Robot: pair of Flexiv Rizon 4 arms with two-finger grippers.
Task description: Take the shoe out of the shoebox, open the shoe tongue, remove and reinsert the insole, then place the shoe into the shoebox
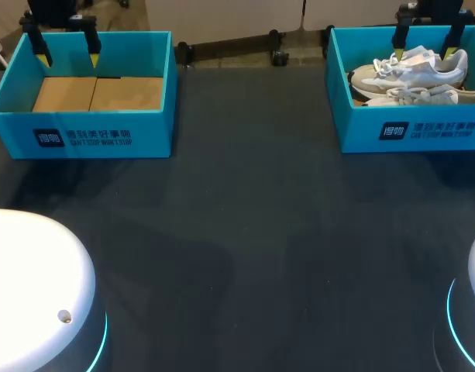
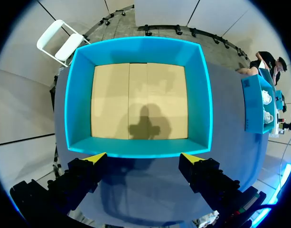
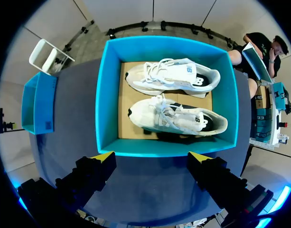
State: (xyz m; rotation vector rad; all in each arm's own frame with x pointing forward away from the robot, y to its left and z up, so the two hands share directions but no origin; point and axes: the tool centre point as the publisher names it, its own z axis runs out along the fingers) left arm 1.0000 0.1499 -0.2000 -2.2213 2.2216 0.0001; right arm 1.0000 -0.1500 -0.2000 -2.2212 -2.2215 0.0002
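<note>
Dark grey cloth covers the table (image 1: pixel 237 232), and from above two teal boxes stand at its far side, well apart. At the left is the empty box (image 1: pixel 82 136), showing only its cardboard floor (image 1: pixel 98 94). At the right is the shoebox (image 1: pixel 411 132), holding a pair of white lace-up shoes side by side: the far shoe (image 1: pixel 411 71) by the back wall and the near shoe (image 1: pixel 423 96) by the front wall. The left gripper (image 1: pixel 67 56) hangs over the near part of the empty box, its yellow tips spread wide and holding nothing. The right gripper (image 1: pixel 425 48) hangs over the shoes, its tips just as wide apart and not pinching either shoe.

From the left wrist, the empty box (image 2: pixel 136 151) lies just ahead of the left gripper (image 2: pixel 144 159). Its fingers are spread, and a shadow (image 2: pixel 144 126) falls on the cardboard floor (image 2: pixel 112 95). The shoebox (image 2: pixel 253 104) shows off to one side.

From the right wrist, the shoebox (image 3: pixel 164 147) sits straight ahead of the right gripper (image 3: pixel 151 157), whose fingers are parted above the box. The near shoe (image 3: pixel 178 118) lies closer to the gripper and the far shoe (image 3: pixel 173 78) beyond it. Both have their toes toward the empty box (image 3: pixel 38 104) and their laces up.
</note>
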